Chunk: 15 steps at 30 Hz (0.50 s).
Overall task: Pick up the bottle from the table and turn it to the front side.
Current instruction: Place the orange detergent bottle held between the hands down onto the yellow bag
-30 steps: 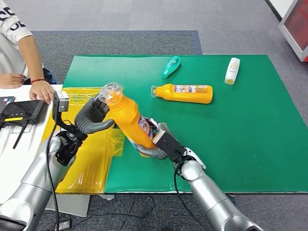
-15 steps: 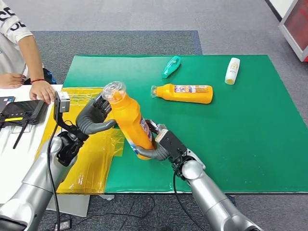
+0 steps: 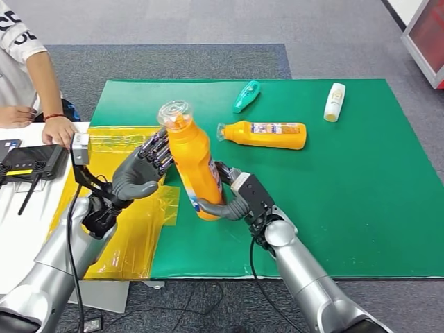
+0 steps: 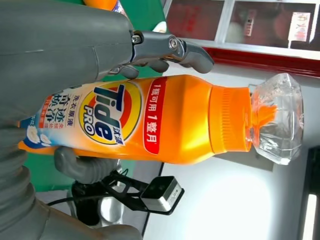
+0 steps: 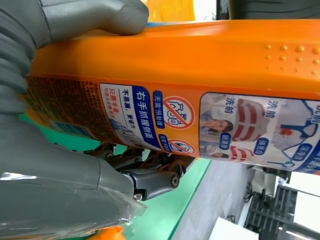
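The pick-up looks done: the orange Tide detergent bottle [image 3: 193, 166] is off the green mat [image 3: 340, 194] and held between both hands just left of centre in the head view. The right hand [image 3: 236, 201] grips its lower body, thumb wrapped round one side and the darker fingers curled round the other, as the right wrist view shows close up. The left hand [image 3: 141, 170] meets the bottle's upper body from the left; its fingers [image 3: 159, 151] lie side by side along the bottle, and in the left wrist view the thumb stands clear of the bottle.

What seems left is the turning. The front label faces the left wrist camera, toward the left of the head frame, while the printed back label faces the right wrist camera, so the front probably still has to be brought round.

The bottle's long axis is close to upright, leaning slightly so that the clear cap [image 3: 174, 112] points to the upper left of the head frame and the base sits lower right, just above the mat.

A second orange bottle [image 3: 267, 134] lies flat in the upper middle.
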Tool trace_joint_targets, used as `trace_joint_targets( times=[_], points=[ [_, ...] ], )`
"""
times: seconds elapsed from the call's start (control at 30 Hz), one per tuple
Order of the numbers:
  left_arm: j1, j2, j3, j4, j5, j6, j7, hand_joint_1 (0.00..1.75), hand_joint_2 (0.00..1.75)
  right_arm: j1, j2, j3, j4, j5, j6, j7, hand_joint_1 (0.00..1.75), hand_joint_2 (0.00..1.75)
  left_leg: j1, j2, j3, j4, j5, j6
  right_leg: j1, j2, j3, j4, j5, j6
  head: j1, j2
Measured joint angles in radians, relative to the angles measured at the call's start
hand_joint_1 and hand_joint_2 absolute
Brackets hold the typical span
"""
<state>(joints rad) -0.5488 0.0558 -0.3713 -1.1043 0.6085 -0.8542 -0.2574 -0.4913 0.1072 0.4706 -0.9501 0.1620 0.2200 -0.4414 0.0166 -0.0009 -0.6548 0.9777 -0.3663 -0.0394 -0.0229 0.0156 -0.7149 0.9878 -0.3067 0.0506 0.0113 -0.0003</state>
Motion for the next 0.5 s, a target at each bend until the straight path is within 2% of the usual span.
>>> trace_joint_targets(
  times=[0.5],
  points=[
    [-0.01, 0.021, -0.024, 0.013, -0.035, -0.007, -0.018, 0.0, 1.75, -0.004, 0.014, 0.02, 0.005, 0.044, -0.01, 0.003, 1.75, 1.75, 0.0, 0.0, 0.0, 0.0, 0.0, 0.0, 0.0, 0.0, 0.0, 0.0, 0.0, 0.0, 0.0, 0.0]
  ],
)
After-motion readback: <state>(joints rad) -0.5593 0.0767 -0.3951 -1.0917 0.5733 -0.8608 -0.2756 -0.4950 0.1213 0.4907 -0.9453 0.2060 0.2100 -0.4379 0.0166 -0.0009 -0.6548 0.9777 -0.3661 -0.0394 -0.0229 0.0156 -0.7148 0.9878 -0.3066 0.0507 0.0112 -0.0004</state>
